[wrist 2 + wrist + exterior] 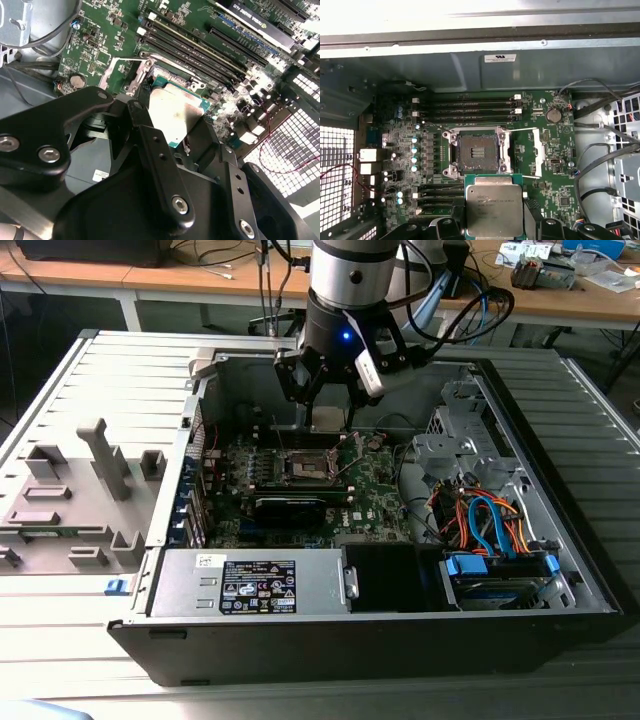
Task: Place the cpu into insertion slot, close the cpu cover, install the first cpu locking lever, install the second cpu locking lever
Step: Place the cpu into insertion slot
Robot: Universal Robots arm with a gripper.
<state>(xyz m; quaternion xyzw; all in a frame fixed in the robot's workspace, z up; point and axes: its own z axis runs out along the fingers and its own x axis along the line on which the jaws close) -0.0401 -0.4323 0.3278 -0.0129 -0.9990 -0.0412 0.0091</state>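
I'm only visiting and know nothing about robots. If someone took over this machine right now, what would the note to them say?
Gripper: shut on the cpu, held flat above the green board, just short of the socket.
Insertion slot: open and empty, its dark centre exposed.
Cpu cover: appears swung open to one side of the slot.
Done: cpu picked up and carried into the computer case.
Left: cpu not yet seated, cover not yet closed, neither locking lever latched.

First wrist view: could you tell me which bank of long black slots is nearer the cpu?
The bank alongside the cpu; the other bank lies beyond the insertion slot.
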